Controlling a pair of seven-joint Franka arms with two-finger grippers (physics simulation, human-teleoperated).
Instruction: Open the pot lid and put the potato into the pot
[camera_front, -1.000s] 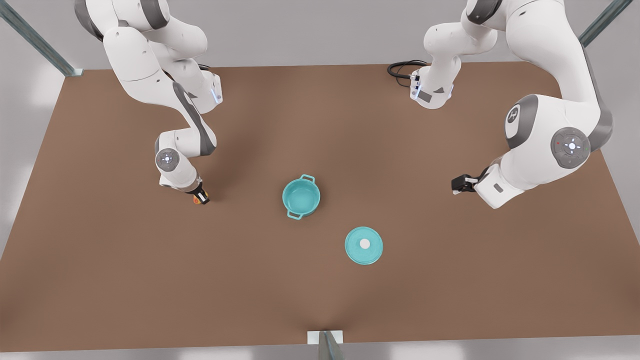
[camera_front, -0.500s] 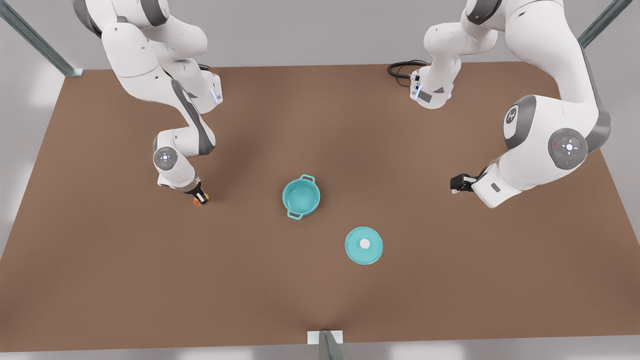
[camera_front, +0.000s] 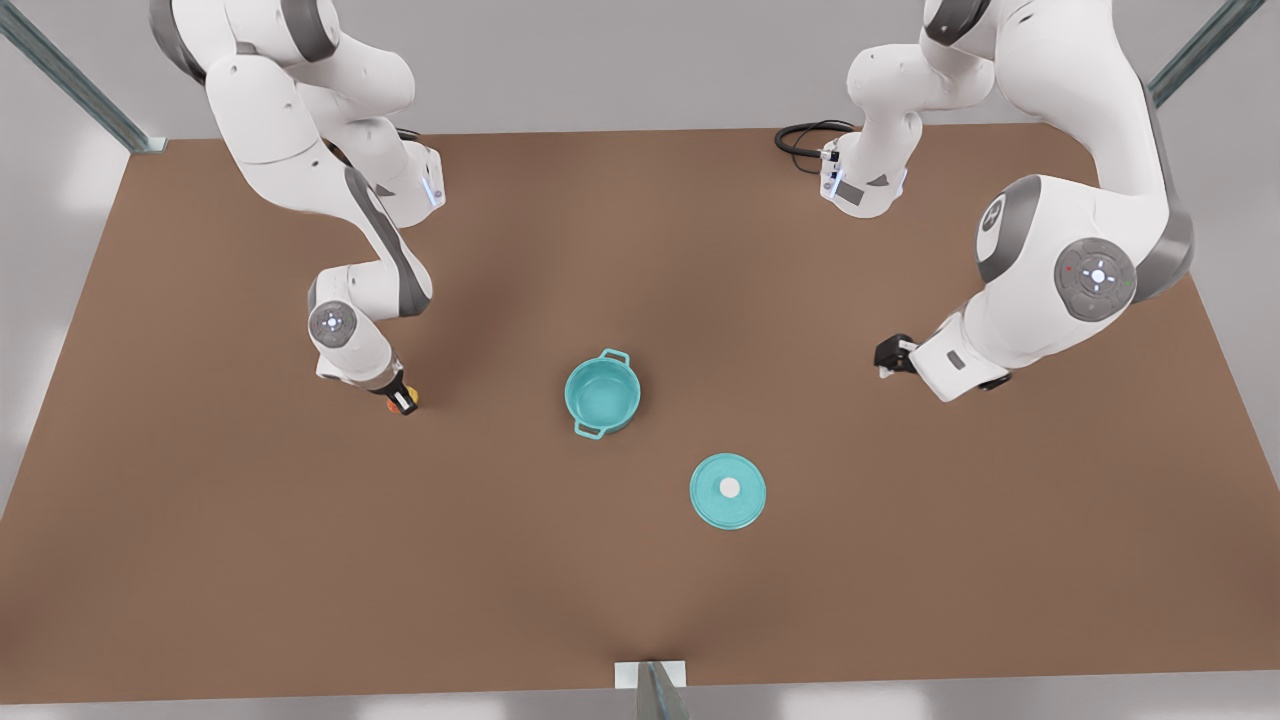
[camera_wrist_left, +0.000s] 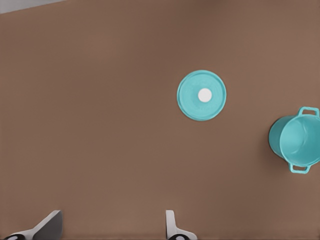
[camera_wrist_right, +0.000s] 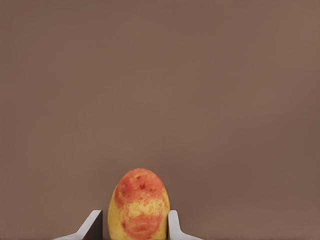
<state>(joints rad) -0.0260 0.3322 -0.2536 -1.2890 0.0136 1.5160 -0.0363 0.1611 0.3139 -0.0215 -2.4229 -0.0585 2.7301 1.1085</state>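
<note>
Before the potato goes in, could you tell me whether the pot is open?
Open: the lid lies on the table apart from the pot.

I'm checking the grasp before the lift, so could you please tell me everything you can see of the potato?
The potato is a small, smooth, egg-shaped lump, yellow with red-orange blotches. It stands between the two pale jaws of the right gripper, which flank its sides closely. In the front view it is an orange speck at that gripper's tip, low over the brown table, well to the front view's left of the pot. Whether it rests on the table is unclear.

The teal pot (camera_front: 602, 394) stood open; its lid (camera_front: 728, 490) lay flat nearby; the blotched potato (camera_wrist_right: 139, 205) sat between fingers.
</note>
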